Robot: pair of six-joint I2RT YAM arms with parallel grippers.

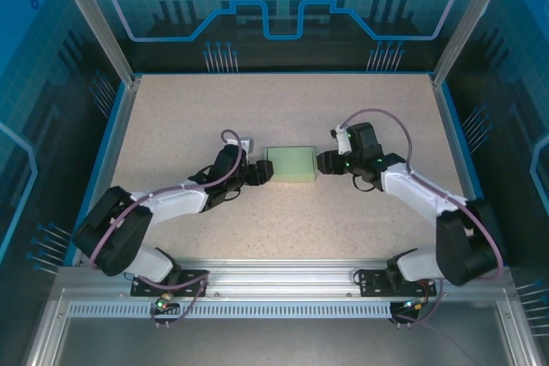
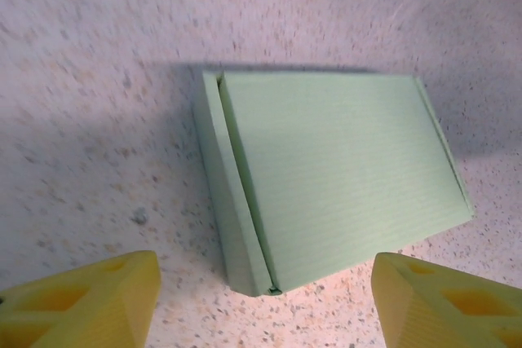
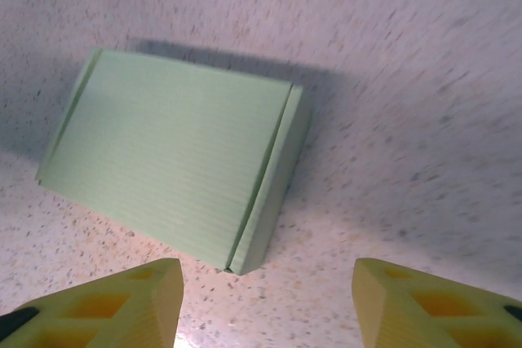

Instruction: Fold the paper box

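Top view is bright, even and pretty crisp, with a blue cast on the side walls. Both wrist cams look softer: the worktop speckles smear toward the upper edges, the paper box throws a dark shadow behind it, and a warm pinkish glow sits along the bottom.

The paper box is folded up into a small, flat, pale green rectangle, lid closed, lying flat near the middle of the speckled table. Its card is finely ribbed. A narrow seam runs along each short end where the top meets the side wall.
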